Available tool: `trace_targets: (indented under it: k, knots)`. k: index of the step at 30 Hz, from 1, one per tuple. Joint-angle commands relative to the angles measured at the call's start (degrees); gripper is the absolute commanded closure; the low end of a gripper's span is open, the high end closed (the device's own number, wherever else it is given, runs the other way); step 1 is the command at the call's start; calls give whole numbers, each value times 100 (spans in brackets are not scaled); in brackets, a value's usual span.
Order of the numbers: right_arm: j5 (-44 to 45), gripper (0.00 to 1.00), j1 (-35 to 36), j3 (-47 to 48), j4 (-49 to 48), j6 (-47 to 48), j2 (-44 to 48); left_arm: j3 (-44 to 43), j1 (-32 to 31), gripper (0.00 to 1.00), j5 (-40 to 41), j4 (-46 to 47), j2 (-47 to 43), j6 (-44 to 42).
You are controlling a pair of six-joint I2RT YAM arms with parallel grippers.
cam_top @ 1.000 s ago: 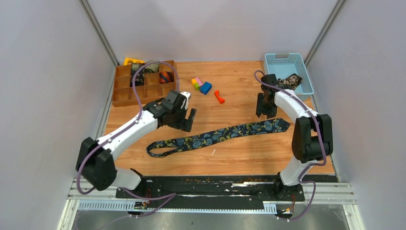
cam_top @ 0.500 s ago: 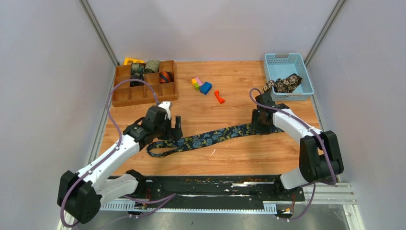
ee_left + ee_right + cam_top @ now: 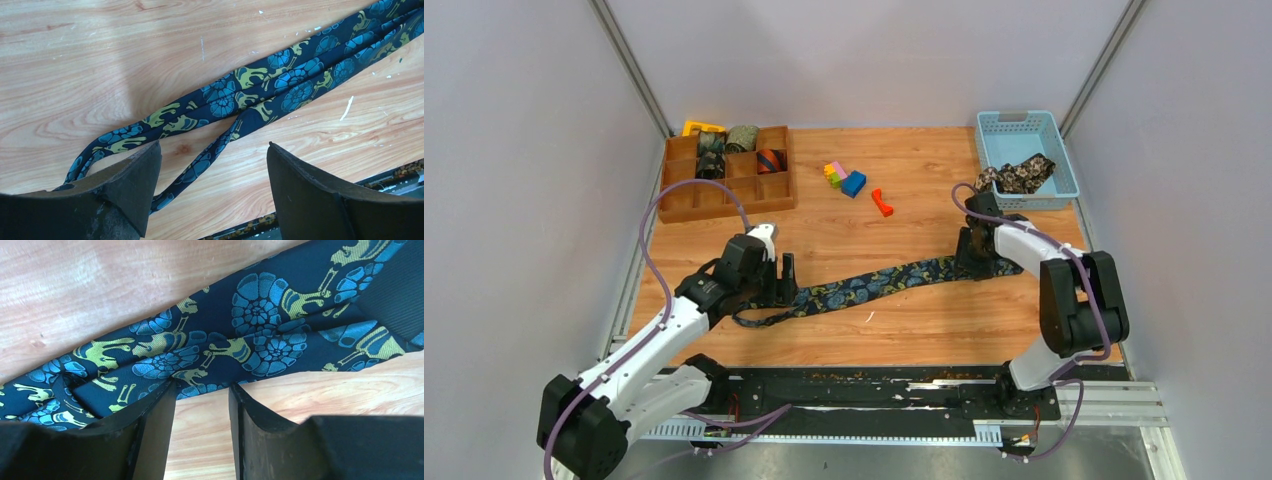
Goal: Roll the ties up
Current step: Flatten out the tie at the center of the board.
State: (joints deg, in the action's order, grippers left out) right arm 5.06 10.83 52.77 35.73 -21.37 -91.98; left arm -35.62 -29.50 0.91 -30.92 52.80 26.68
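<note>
Left wrist view: the left gripper (image 3: 212, 150) is held spread wide over the looped narrow end of the navy paisley tie (image 3: 280, 85). The right gripper (image 3: 202, 387), part open, is set at its wide end. That tie lies unrolled mid-table. Coiled ties (image 3: 742, 138) are stowed in the wooden tray (image 3: 729, 208), and a floral tie (image 3: 1021, 175) is left in the blue basket (image 3: 1009, 140).

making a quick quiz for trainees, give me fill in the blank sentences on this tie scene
1. The black-tan floral tie lies in the blue ___.
2. The left tool hangs ___ and empty above the navy paisley tie.
3. The navy paisley tie is not yet ___.
4. The right tool is at that tie's ___ end.
Missing words: basket; open; rolled; wide.
</note>
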Motion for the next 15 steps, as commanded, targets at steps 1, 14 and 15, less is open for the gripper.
trace_targets:
  k: [1,14,15]
  knots:
    - [293,57,-160,143,-228,132,-241,-59,6,17,-56,160,-36,-57]
    - [1482,55,-1423,634,310,349,-746,-136,-3,27,-630,266,144,-178]
    - [1656,54,-1466,794,405,375,-829,-146,-4,27,-668,279,173,-188]
